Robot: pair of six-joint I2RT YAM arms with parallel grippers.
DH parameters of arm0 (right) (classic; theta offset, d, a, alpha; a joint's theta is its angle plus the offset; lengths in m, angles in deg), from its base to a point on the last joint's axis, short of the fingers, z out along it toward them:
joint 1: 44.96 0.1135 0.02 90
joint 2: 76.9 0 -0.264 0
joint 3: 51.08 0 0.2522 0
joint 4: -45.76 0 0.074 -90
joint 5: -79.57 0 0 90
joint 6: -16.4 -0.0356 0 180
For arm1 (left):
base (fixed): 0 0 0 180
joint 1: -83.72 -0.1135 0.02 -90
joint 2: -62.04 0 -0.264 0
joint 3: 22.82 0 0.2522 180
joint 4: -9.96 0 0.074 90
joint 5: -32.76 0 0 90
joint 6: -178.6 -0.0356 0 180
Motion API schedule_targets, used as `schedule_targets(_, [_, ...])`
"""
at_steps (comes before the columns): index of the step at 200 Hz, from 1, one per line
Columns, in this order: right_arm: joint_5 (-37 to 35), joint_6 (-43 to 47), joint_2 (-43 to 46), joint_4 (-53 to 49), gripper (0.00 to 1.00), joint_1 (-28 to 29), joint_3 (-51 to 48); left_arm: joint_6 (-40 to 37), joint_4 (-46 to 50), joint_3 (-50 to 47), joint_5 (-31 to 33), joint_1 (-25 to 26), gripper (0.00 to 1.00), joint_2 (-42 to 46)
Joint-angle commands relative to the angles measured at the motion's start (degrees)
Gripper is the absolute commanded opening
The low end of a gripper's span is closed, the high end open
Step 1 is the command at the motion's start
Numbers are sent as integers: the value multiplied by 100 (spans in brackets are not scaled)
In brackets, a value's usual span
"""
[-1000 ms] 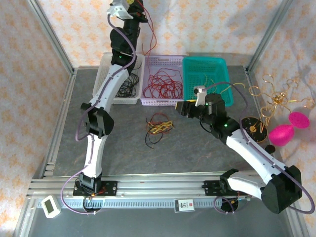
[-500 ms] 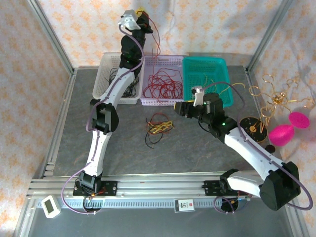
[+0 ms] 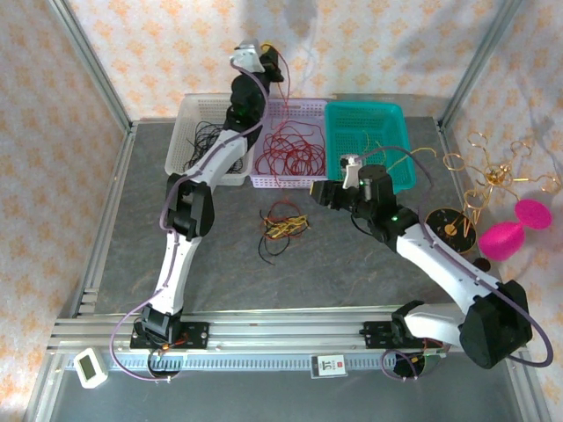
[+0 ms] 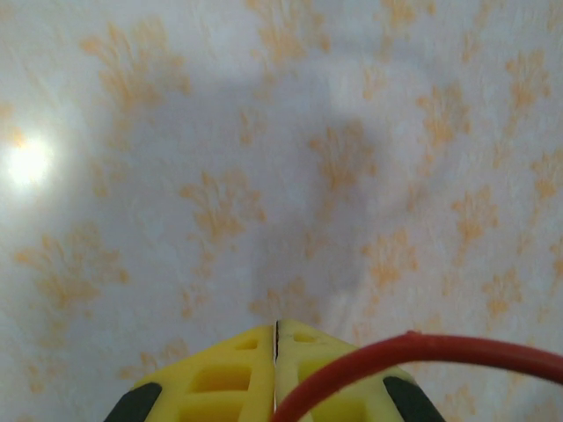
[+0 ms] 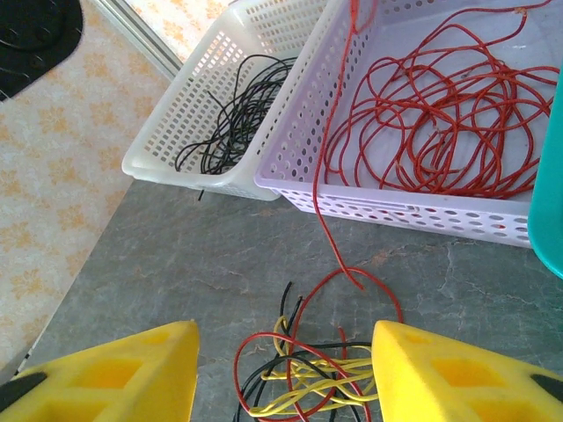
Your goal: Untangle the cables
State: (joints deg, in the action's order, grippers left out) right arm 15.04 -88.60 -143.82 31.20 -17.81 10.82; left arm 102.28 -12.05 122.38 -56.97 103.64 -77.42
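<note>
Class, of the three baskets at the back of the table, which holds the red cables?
The lilac middle basket, with red cables coiled inside. The white basket holds black cables; the teal basket stands on the other side.

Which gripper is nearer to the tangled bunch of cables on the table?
Right. The right gripper hovers just right of the tangled bunch; the left gripper, shut on a red cable, is high, far behind it.
</note>
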Motion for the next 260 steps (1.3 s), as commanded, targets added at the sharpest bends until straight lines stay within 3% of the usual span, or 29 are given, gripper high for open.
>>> schedule_targets(1, [-111, -72, 19, 148, 54, -51, 22, 169, 340, 122, 87, 192, 0, -247])
schedule_targets(37, [-100, -168, -47, 181, 52, -52, -15, 747, 1364, 139, 479, 293, 0, -560])
schedule_targets(56, [-87, -200, -50, 202, 51, -52, 2, 900, 1717, -94, 644, 323, 17, -574])
schedule_targets(101, [-79, -304, -377, 186, 48, -49, 100, 1356, 2707, -285, 1142, 292, 31, -461])
schedule_targets(120, [-109, -334, -436, 93, 47, -52, 142, 1671, 3147, -382, 1210, 225, 49, -297])
schedule_targets(136, [-169, -384, -457, 58, 47, -45, 143, 1777, 3210, -698, 1029, 175, 75, -34])
schedule_targets(144, [-190, -401, -463, 54, 47, -58, 142, 1774, 3053, -1004, 956, 191, 80, 173])
schedule_targets(201, [-307, -439, -575, -18, 48, -52, 232, 1841, 2009, -3312, 663, 340, 77, 2025])
schedule_targets(233, [28, -513, -789, 158, 48, -44, 260, 1826, 1598, -5290, 753, 506, 72, 3528])
schedule_targets(260, [212, -557, -1501, 373, 51, 282, 601, 1754, 1435, -6987, 783, 519, 67, 4744])
